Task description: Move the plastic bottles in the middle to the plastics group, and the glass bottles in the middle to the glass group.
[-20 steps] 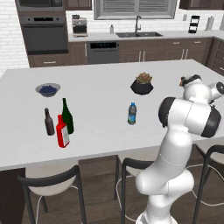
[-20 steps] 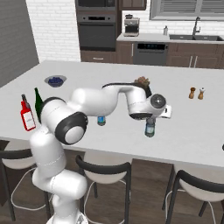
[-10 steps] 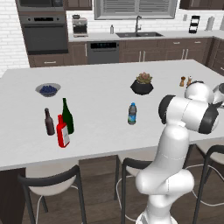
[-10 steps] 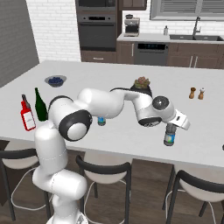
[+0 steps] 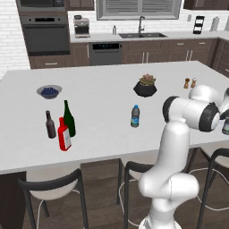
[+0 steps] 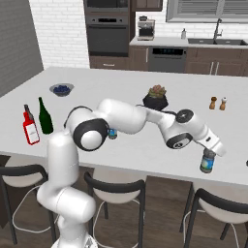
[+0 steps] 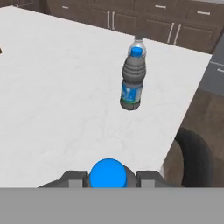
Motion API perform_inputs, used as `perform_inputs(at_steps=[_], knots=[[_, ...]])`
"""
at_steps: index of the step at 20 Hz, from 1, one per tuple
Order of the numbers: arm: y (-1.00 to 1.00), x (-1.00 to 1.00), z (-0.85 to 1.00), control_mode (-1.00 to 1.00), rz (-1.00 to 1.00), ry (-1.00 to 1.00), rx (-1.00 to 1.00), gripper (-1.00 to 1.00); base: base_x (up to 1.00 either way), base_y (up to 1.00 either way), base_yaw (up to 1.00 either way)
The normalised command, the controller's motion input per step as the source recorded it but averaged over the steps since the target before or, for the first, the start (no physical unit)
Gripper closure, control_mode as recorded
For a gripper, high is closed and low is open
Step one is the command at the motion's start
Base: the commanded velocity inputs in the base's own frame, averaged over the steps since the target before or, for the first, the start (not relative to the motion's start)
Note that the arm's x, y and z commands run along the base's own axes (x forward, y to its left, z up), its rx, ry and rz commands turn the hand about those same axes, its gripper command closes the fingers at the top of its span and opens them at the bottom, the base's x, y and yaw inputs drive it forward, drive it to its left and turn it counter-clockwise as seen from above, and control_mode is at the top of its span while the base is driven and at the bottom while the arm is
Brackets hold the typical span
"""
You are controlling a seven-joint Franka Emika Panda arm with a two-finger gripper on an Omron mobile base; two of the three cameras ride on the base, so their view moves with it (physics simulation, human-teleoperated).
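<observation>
My gripper (image 7: 108, 175) is shut on the blue cap of a small clear plastic bottle (image 6: 208, 162), which hangs upright low over the counter's front right part; the same bottle (image 5: 226, 127) sits at the left base view's right edge. Ahead in the hand view stand two more plastic bottles, one with a blue label (image 7: 132, 83) and a clear one (image 7: 138, 43) behind it. Another blue-labelled bottle (image 5: 134, 116) stands mid-counter. The red bottle (image 5: 64, 136) stands by the green wine bottle (image 5: 69, 118) and the brown bottle (image 5: 50, 125) at the left.
A potted plant (image 5: 145, 85) and two shakers (image 5: 190, 82) stand at the back right, and a bowl of berries (image 5: 48, 91) at the back left. Stools (image 6: 220, 213) line the counter's front edge (image 6: 145, 170). The counter's right edge drops off just beyond the two bottles.
The arm has swung right and toward the counter's front with the plastic bottle in the gripper. The bottles at the left and the mid-counter bottle have not moved.
</observation>
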Motion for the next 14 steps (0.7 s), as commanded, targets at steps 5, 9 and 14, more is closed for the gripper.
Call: perform_inputs(at_steps=[5,9,14], knots=[[-0.49,0.0,0.11,-1.0,-0.17,0.01,0.0,1.0,0.0,0.0,0.0],[-0.62,0.0,0.01,-1.0,-0.08,0.0,0.0,1.0,0.0,0.0,0.0],[-0.47,0.0,-0.01,-1.0,-0.01,-0.09,0.0,1.0,0.0,0.0,0.0]])
